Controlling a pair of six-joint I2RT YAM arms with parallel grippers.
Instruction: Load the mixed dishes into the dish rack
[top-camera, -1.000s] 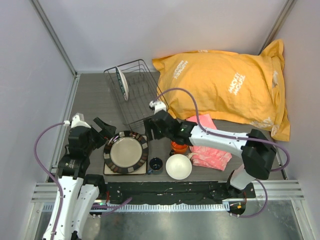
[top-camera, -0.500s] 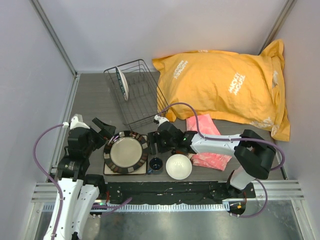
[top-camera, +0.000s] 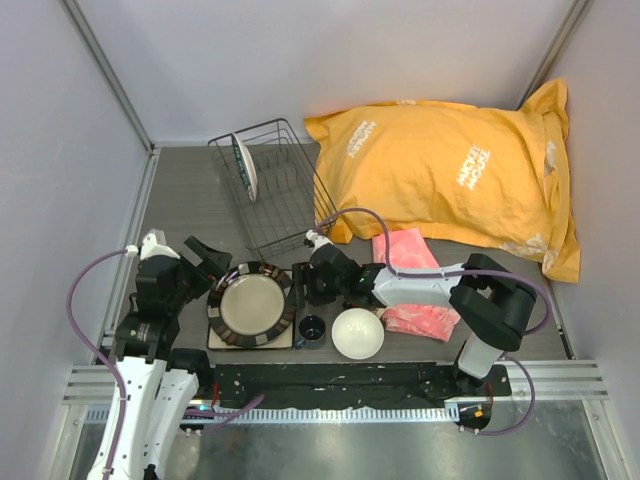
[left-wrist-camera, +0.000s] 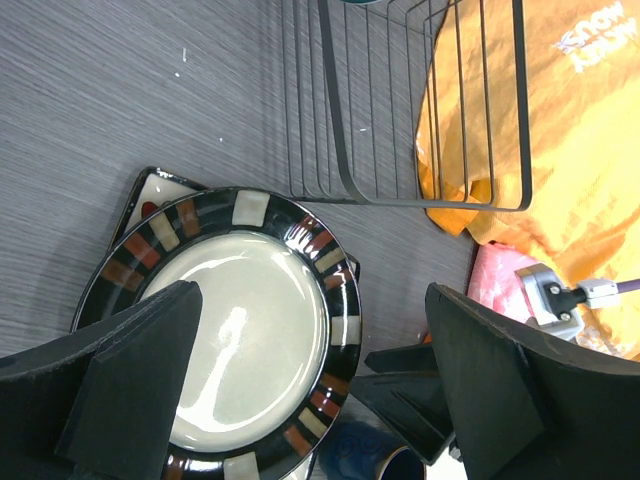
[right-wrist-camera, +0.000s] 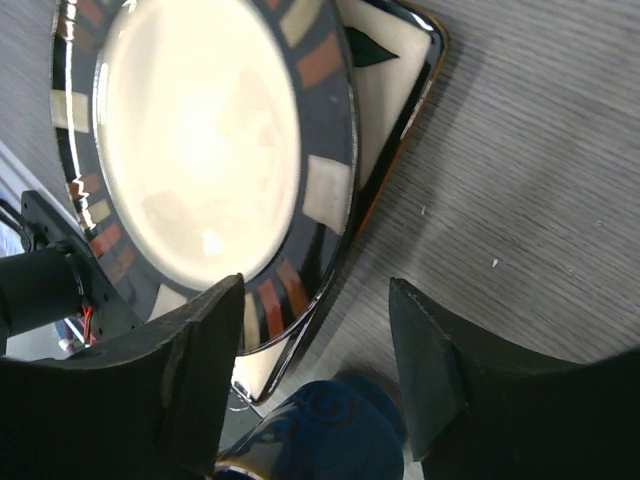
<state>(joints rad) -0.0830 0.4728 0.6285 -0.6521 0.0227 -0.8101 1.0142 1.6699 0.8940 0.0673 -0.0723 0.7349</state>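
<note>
The cream-centred plate (top-camera: 252, 303) lies on the square cream tray (top-camera: 250, 338). My left gripper (top-camera: 205, 262) is open at the plate's left rim; the left wrist view shows the plate (left-wrist-camera: 240, 330) between its open jaws (left-wrist-camera: 320, 400). My right gripper (top-camera: 303, 283) is open and empty at the plate's right rim, just above the dark-blue cup (top-camera: 311, 328). In the right wrist view the cup (right-wrist-camera: 320, 435) sits between its jaws (right-wrist-camera: 315, 390), beside the plate (right-wrist-camera: 200, 150). The white bowl (top-camera: 357, 333) is beside the cup. The white patterned plate (top-camera: 243, 165) stands in the dish rack (top-camera: 275, 200). The orange mug is hidden under my right arm.
The big yellow bag (top-camera: 450, 170) fills the back right, touching the rack's right side. The pink cloth (top-camera: 415, 290) lies under my right arm. The enclosure's grey walls stand on the left and at the back.
My right gripper has moved from the rack's front edge toward the near side, down to the plate's right rim and the blue cup, and its arm now covers the orange mug. The left arm has hardly moved.
</note>
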